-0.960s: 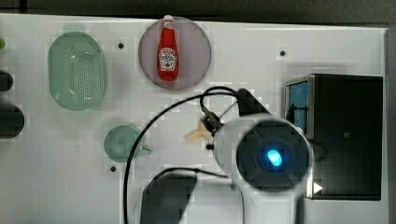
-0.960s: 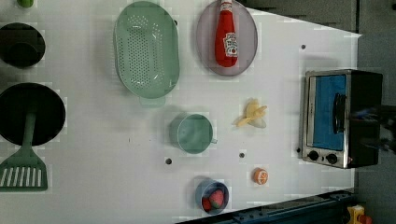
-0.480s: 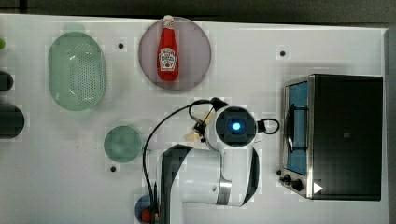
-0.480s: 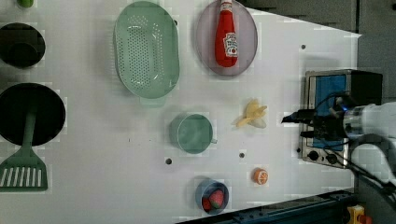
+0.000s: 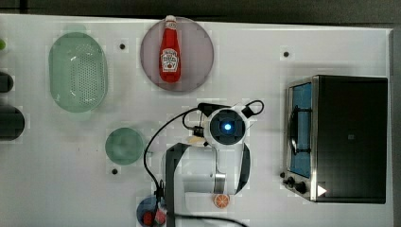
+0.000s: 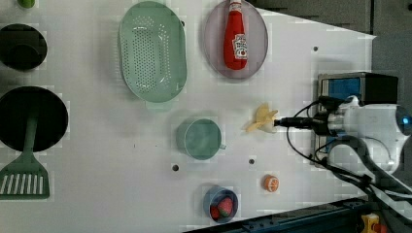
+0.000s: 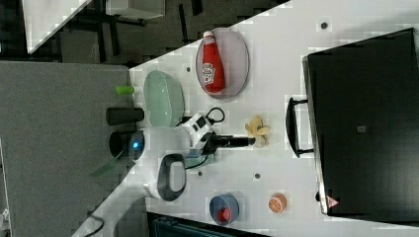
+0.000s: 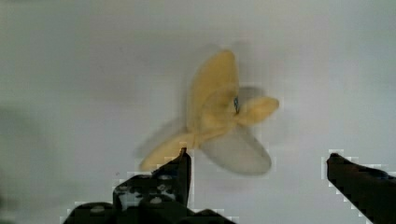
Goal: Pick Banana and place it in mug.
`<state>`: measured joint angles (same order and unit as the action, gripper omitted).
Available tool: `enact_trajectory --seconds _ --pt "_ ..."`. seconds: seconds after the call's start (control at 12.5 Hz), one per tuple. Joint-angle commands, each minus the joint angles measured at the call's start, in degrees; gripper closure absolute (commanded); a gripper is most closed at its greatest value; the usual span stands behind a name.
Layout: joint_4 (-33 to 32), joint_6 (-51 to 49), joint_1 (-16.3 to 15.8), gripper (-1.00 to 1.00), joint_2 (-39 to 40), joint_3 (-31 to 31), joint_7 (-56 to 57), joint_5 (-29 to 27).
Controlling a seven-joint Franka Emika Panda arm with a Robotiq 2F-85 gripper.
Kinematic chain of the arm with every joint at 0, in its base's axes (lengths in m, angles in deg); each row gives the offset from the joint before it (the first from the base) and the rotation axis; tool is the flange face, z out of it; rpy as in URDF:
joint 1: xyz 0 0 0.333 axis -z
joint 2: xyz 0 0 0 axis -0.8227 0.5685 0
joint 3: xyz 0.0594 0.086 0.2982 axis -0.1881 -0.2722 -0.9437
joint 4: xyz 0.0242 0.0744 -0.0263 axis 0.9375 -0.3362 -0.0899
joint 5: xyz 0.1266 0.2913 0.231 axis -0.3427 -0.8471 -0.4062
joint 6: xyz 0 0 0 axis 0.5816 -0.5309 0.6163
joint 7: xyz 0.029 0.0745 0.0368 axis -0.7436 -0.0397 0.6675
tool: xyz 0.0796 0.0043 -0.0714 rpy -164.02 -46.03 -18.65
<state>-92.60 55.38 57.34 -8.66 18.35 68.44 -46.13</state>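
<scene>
The banana (image 8: 219,112), pale yellow with its peel spread open, lies on the white table (image 6: 121,145) just ahead of my gripper (image 8: 258,158). The gripper is open, one finger (image 8: 180,175) beside the banana's lower peel tip and the other (image 8: 355,177) well clear of it, with nothing held. In the left view the gripper (image 6: 278,123) reaches the banana (image 6: 262,119) from the left view's right. The teal mug (image 6: 199,139) stands upright a short way to the left view's left of the banana. In the top view the arm's wrist covers most of the banana (image 5: 196,140); the mug (image 5: 124,145) sits to the top view's left.
A toaster oven (image 5: 338,137) stands close at the top view's right. A ketchup bottle (image 5: 169,49) lies on a round plate, beside a green colander (image 5: 78,71). An orange half (image 6: 271,183) and a blue bowl with red fruit (image 6: 221,205) sit near the front edge. A green spatula (image 6: 24,174) lies at the left view's left.
The arm has swung in from the left view's right, in front of the toaster oven, until the gripper reaches the banana. The jaws stayed open. Banana and mug have not moved.
</scene>
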Motion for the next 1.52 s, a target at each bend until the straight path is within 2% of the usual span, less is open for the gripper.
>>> enact_trajectory --seconds 0.08,0.4,0.48,0.72,0.96,1.2,1.52 --pt "-0.7 6.3 0.1 -1.0 5.1 0.1 4.8 -1.2" --pt "-0.9 9.9 0.0 -1.0 9.9 -0.3 4.7 -1.2" --pt "-0.6 10.7 0.0 -0.93 10.5 -0.7 4.6 -1.3" --pt "-1.4 12.5 0.0 -0.18 9.9 -0.8 4.6 -1.3" --pt "-1.6 12.0 0.1 0.45 7.7 -0.6 4.5 -1.4" --pt "-1.8 6.1 0.3 0.46 2.5 0.3 4.5 -1.5" --pt "-0.5 -5.1 0.2 0.46 -9.9 0.5 4.5 -1.5"
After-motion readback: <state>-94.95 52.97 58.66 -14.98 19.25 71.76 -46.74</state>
